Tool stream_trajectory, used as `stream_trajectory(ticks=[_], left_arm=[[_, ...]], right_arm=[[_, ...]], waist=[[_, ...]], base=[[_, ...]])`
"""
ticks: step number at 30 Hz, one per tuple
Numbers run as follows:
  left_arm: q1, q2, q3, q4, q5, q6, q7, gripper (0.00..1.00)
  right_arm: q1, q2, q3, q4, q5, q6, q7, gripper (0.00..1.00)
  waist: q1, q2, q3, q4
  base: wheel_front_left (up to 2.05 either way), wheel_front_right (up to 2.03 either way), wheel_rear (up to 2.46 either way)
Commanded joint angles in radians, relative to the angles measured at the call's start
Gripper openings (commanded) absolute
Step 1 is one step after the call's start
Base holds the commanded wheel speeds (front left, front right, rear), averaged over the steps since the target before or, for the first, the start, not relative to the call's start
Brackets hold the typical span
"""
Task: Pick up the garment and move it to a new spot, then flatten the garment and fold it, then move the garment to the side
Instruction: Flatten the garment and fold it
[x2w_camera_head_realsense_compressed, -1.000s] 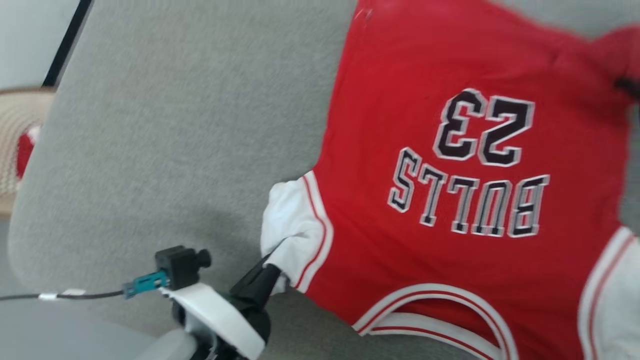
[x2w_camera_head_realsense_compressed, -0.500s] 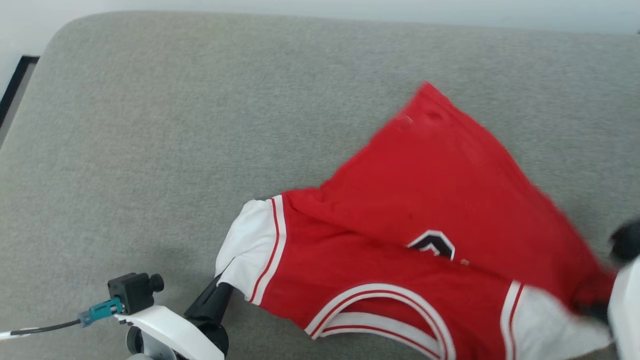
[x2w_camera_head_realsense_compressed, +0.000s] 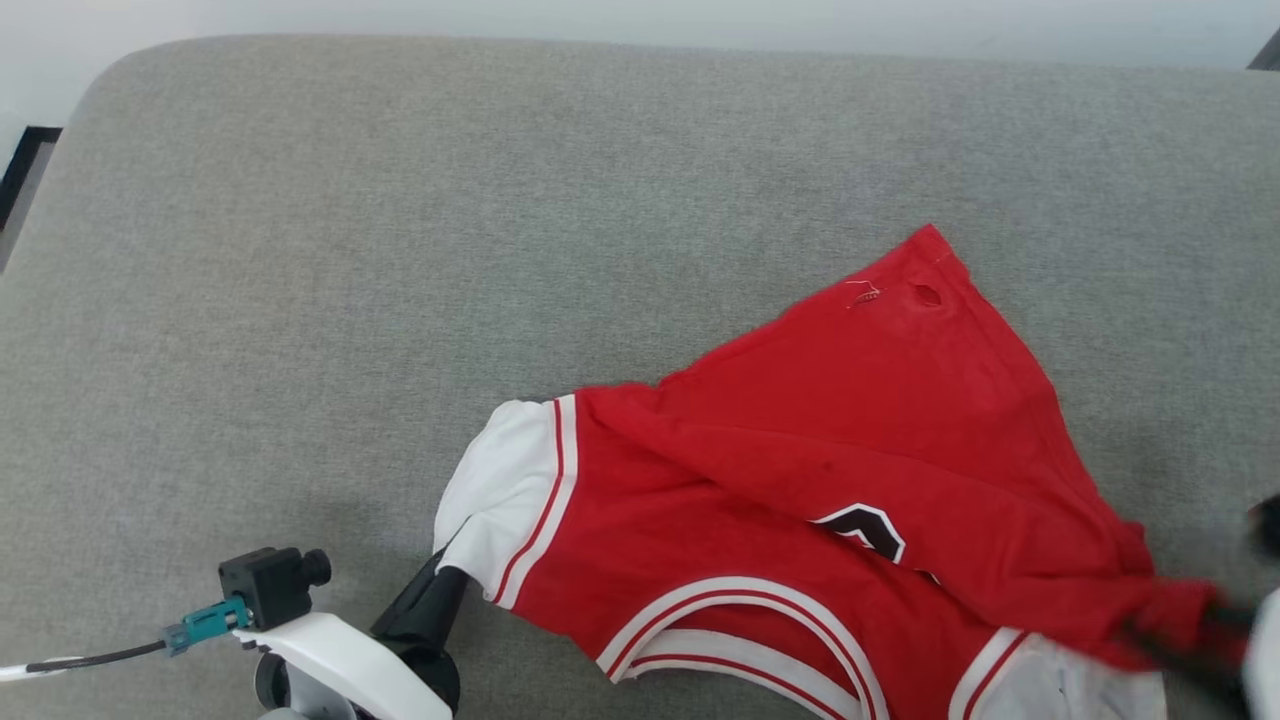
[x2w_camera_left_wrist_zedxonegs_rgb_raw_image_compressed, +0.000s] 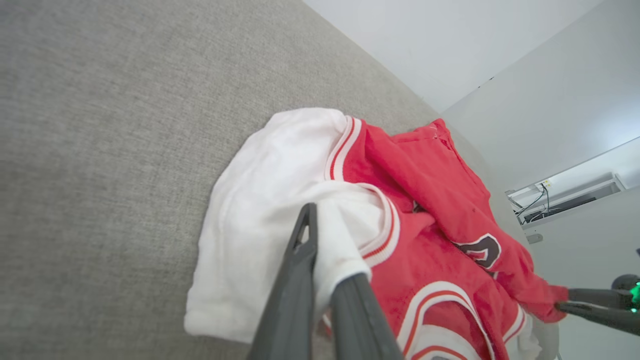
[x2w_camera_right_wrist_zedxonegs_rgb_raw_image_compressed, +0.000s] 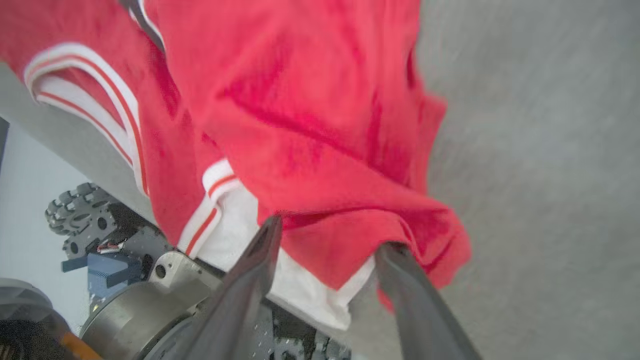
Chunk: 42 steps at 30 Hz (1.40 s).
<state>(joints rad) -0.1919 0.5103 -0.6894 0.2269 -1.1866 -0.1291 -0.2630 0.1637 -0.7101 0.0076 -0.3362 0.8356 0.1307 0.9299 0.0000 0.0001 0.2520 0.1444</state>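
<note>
The left gripper (x2w_camera_head_realsense_compressed: 452, 560) is clamped on the garment (x2w_camera_head_realsense_compressed: 800, 480), fingers angled up-right; the right gripper (x2w_camera_right_wrist_zedxonegs_rgb_raw_image_compressed: 332, 235) has its fingers spread apart.

A table (x2w_camera_head_realsense_compressed: 400, 250) covered in grey woven fabric spans most of the head view, its rounded corner at the upper left. Beyond its far edge, along the top of the frame, runs a pale, evenly lit band (x2w_camera_head_realsense_compressed: 600, 20). A dark strip (x2w_camera_head_realsense_compressed: 25, 170) shows at the left edge. In the left wrist view, plain white walls (x2w_camera_left_wrist_zedxonegs_rgb_raw_image_compressed: 450, 40) fill the upper right, with a long white unit (x2w_camera_left_wrist_zedxonegs_rgb_raw_image_compressed: 575, 192) and loose cables (x2w_camera_left_wrist_zedxonegs_rgb_raw_image_compressed: 532, 197) at the right.
</note>
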Motion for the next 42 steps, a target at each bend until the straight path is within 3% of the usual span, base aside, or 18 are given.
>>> stream_trajectory(ticks=[1,5,9,18,26,31,32,34,35,37,42], left_arm=[[-0.008,-0.002,-0.001,0.001,0.007,-0.002,-0.002,0.00],[-0.024,-0.016,-0.017,-0.003,0.020,-0.002,-0.002,0.00],[-0.047,-0.038,-0.031,-0.007,0.030,-0.002,-0.002,0.00],[-0.115,-0.107,-0.068,0.002,0.048,-0.002,-0.002,0.00],[-0.159,-0.138,-0.088,0.011,0.049,-0.002,-0.002,0.00],[-0.170,-0.139,-0.090,0.014,0.051,-0.002,-0.002,0.00],[-0.172,-0.137,-0.089,0.015,0.049,-0.002,-0.002,0.00],[-0.177,-0.131,-0.091,0.018,0.049,-0.002,-0.002,0.00],[-0.184,-0.128,-0.094,0.022,0.049,-0.002,-0.002,0.00],[-0.204,-0.119,-0.104,0.031,0.039,-0.002,-0.002,0.00],[-0.333,-0.080,-0.131,0.081,0.025,-0.002,0.025,0.00]], right_arm=[[-0.026,-0.014,-0.036,-0.021,0.006,0.000,0.007,1.00],[-0.107,-0.040,-0.159,-0.068,0.016,0.000,0.053,1.00],[-0.279,-0.029,-0.159,-0.033,-0.011,0.000,0.036,1.00],[-0.671,0.011,0.135,0.266,-0.119,0.000,0.019,1.00],[-0.836,0.000,0.340,0.478,-0.162,0.000,0.011,1.00],[-0.861,0.010,0.458,0.580,-0.124,0.000,0.006,1.00],[-0.864,0.008,0.477,0.590,-0.116,0.000,0.005,0.90],[-0.873,0.008,0.505,0.610,-0.097,0.000,-0.014,0.14],[-0.884,0.012,0.510,0.618,-0.089,0.000,-0.037,0.00],[-0.915,0.018,0.509,0.636,-0.079,0.000,-0.085,0.03],[-1.015,0.035,0.498,0.694,-0.065,0.000,-0.188,0.00]], waist=[[0.0000,-0.0001,0.002,0.005],[0.0000,-0.0001,0.012,0.029],[0.0000,-0.0001,0.039,0.062],[0.0000,-0.0001,0.148,0.151],[0.0000,-0.0001,0.197,0.187],[0.0000,-0.0001,0.200,0.187],[0.0000,-0.0001,0.199,0.184],[0.0000,-0.0001,0.192,0.176],[0.0000,-0.0001,0.187,0.170],[0.0000,-0.0001,0.177,0.154],[0.0000,-0.0001,0.146,0.099]], base=[[0.00,0.00,0.00],[0.00,0.00,0.00],[0.00,0.00,0.00],[0.00,0.00,0.00],[0.00,0.00,0.00],[0.00,0.00,0.00],[0.00,0.00,0.00],[0.00,0.00,0.00],[0.00,0.00,0.00],[0.00,0.00,0.00],[0.00,0.00,0.00]])
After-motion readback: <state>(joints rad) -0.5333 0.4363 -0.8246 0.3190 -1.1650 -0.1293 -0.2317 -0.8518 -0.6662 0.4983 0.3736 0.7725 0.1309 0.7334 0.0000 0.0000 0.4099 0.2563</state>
